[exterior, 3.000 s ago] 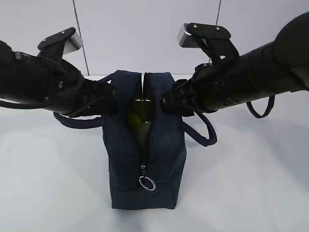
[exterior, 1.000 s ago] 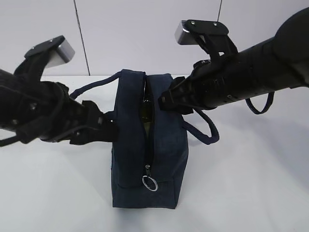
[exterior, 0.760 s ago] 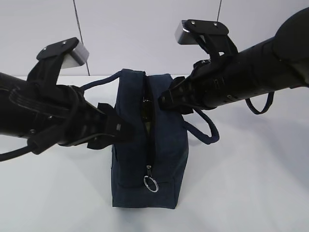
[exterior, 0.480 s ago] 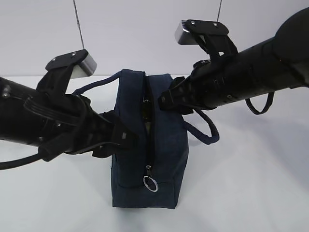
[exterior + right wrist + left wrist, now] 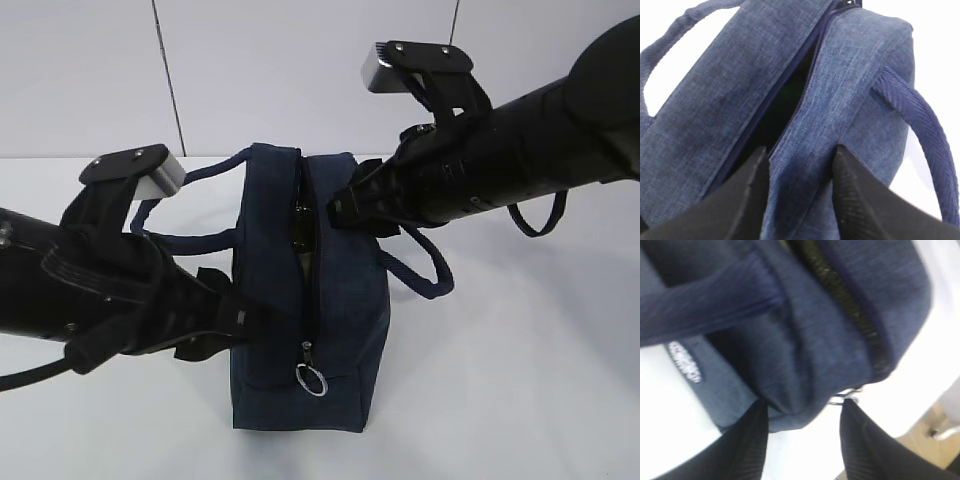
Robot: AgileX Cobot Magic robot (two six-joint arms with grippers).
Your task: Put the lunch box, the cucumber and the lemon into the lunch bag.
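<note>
The navy lunch bag [image 5: 345,300] stands mid-table with its top zipper partly open. Its metal ring pull [image 5: 311,381] hangs at the near end. A dark green sliver [image 5: 300,238] shows in the slit; I cannot tell what it is. The lunch box, cucumber and lemon are otherwise hidden. My left gripper [image 5: 258,318] is low at the bag's near left side. In the left wrist view it [image 5: 804,407] is open around the bag's end corner, its right fingertip by the ring pull [image 5: 842,398]. My right gripper [image 5: 335,208] [image 5: 800,149] is part open around the bag's right top edge.
The bag's strap handles loop out on the left [image 5: 185,205] and the right [image 5: 430,275]. A grey wall [image 5: 300,70] stands behind the white table [image 5: 520,400]. The table's edge and the floor show in the left wrist view [image 5: 940,425].
My left arm has let go of the bag's left edge and dropped down toward its near end. The opening has narrowed. The right arm has barely moved.
</note>
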